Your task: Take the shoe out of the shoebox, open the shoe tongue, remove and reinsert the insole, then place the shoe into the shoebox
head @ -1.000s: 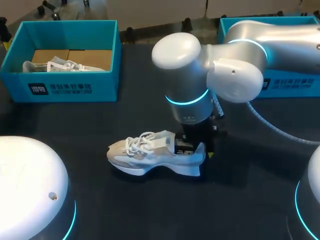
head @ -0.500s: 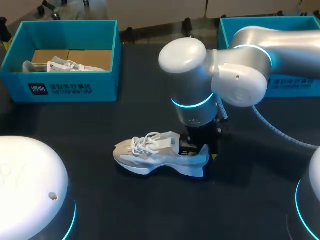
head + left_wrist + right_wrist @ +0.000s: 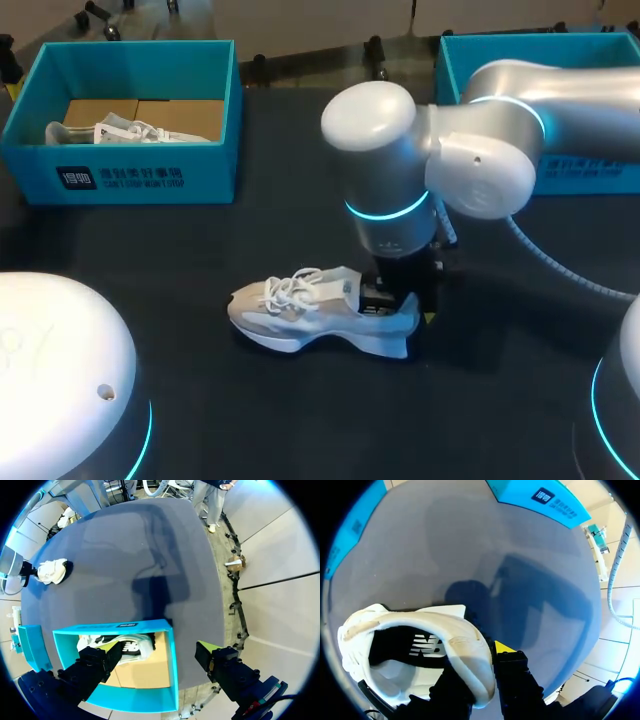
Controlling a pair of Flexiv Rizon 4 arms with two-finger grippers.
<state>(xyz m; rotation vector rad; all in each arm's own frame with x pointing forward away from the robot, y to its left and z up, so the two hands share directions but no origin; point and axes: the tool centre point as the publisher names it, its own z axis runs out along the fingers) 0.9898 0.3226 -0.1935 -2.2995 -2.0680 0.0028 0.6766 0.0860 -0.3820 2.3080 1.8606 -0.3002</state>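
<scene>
The left gripper [image 3: 157, 652] hangs over the teal shoebox [image 3: 120, 175], fingers apart and far from the work. The white sneaker [image 3: 310, 310] lies on the counter [image 3: 300, 420], toe left, heel right. The right gripper [image 3: 477, 660], much the nearer, clamps its heel wall, one finger inside and one outside.

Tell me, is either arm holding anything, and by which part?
The right gripper grips the white laced sneaker by its heel rim, one finger inside, one outside. The left gripper holds nothing.
</scene>
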